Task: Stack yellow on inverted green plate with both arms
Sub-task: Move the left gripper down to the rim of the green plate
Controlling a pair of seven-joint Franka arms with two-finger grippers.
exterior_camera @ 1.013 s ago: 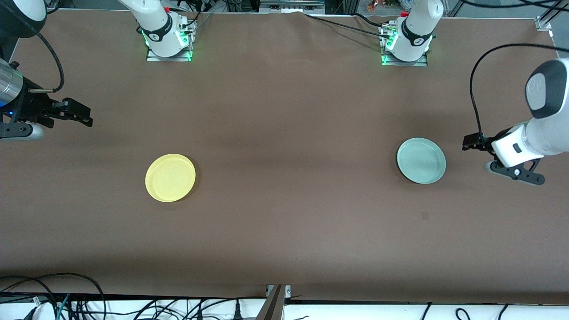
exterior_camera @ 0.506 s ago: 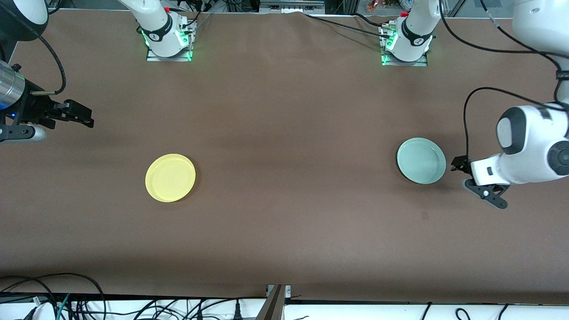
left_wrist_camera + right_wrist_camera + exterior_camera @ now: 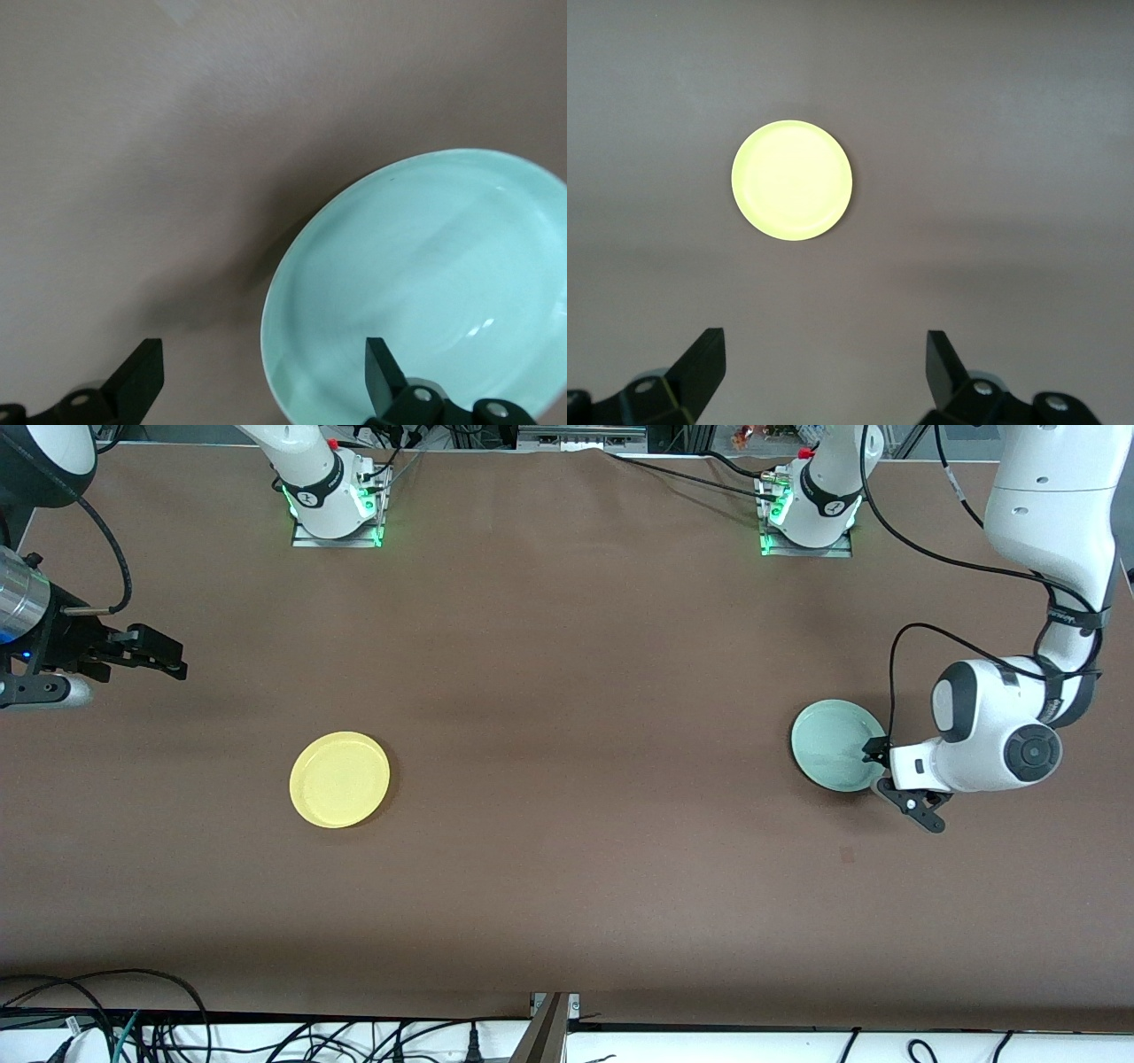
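Left tool wide over green plate rim; right tool wide, waits above table

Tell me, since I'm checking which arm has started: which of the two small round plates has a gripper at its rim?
The pale mint-green round plate: the open left gripper straddles its rim. The bright-yellow round plate lies alone.

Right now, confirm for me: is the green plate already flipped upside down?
No: in the left wrist view the green plate lies hollow side up on the table, its inner basin showing between the open left pincer fingers.
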